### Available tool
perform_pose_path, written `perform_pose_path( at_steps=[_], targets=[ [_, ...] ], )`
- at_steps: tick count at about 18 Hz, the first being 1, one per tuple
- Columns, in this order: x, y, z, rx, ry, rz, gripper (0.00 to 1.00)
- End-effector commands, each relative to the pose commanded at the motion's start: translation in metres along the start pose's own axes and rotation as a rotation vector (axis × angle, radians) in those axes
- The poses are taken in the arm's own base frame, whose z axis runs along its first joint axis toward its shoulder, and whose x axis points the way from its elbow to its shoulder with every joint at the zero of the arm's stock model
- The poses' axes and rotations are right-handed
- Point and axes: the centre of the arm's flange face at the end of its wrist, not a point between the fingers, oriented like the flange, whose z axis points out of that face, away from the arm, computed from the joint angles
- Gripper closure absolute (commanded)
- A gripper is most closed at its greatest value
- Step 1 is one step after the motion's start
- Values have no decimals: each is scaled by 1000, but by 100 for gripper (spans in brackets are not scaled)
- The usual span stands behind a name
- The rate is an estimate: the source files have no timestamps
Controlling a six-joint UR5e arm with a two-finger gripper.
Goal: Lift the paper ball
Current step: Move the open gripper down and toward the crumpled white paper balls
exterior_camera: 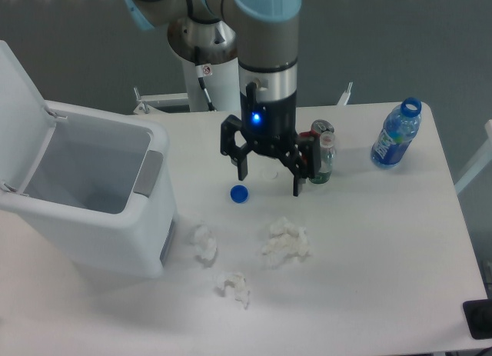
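Note:
The paper ball (pixel 234 286) is a small crumpled white wad, wider than tall, lying on the white table near its front edge. My gripper (pixel 269 182) hangs well behind it, over the middle of the table, pointing down. Its two black fingers are spread apart with nothing held between them. The ball lies free, a good distance in front of and slightly left of the fingers.
A larger fluffy white wad (pixel 286 241) lies right of the ball and a taller oval wad (pixel 204 243) left of it. A blue bottle cap (pixel 239 193), an open white bin (pixel 92 187), a can (pixel 320 130) and a blue bottle (pixel 396 134) also stand here.

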Motion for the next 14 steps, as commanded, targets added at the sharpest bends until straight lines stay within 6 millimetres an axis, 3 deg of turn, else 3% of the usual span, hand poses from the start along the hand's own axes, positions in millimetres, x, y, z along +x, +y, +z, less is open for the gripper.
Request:
perform_pose_path(
  at_steps=[6,14],
  targets=[
    [-5,-2,29,-9,11,0,0],
    [4,1,71,-44,64,1,0]
  ],
)
